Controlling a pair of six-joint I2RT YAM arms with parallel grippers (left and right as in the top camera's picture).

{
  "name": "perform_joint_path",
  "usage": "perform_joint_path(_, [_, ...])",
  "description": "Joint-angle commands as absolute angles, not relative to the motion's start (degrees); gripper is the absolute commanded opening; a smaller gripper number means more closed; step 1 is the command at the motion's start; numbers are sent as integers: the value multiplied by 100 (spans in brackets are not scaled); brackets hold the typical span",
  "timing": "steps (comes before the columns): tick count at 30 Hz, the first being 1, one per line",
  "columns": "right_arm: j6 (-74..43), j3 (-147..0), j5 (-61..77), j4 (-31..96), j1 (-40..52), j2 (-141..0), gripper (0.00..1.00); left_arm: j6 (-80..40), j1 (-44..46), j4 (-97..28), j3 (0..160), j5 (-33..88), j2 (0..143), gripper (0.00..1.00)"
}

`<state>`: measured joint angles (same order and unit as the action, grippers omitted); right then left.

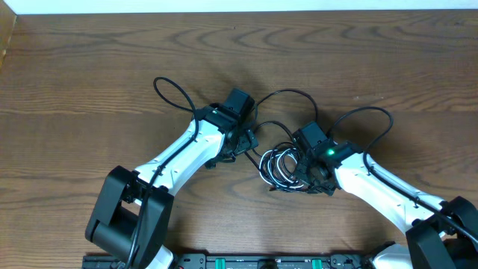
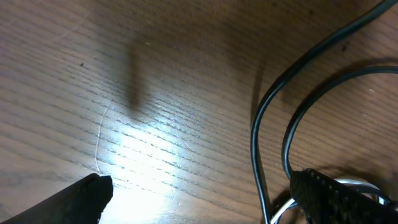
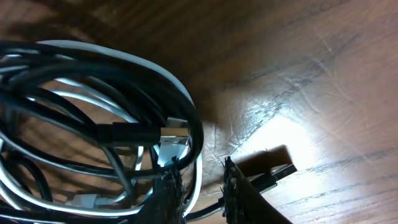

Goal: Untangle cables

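Centrally on the brown wood-grain table (image 1: 89, 75) lies the cables (image 1: 278, 166) bundle, a loose coil of thin, glossy black strands wound with one white strand, sitting between the two arms. Close up in the right wrist view, the cables (image 3: 124, 134) overlap in rounded loops, and a black plug with a silvery metal tip (image 3: 174, 134) crosses the coil; which strand it belongs to is hard to make out. The right gripper (image 3: 204, 196) has its dark, rough-textured fingers close together with a white strand and a black one running through the narrow gap, but whether they actually pinch cannot be told. The left gripper (image 2: 205, 199) is spread wide and released, holding nothing, its fingertips cut off by the bottom edge. Two black strands (image 2: 255, 137) curve past its right finger over bare, glare-lit wood.
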<state>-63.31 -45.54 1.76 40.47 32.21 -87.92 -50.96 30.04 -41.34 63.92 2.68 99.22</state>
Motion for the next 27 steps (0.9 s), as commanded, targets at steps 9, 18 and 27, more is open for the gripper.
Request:
perform_joint_path(9, [-6326, -4510, 211, 4038, 3236, -9238, 18, -5063, 2991, -4152, 6392, 231, 9988, 98])
perform_joint_path(18, [-6451, -4510, 211, 3804, 3236, -9452, 18, -5063, 2991, -4152, 6392, 231, 9988, 98])
perform_joint_path(27, [-6438, -4497, 187, 4027, 3236, -9487, 1, -5063, 2991, -4152, 6392, 231, 9988, 98])
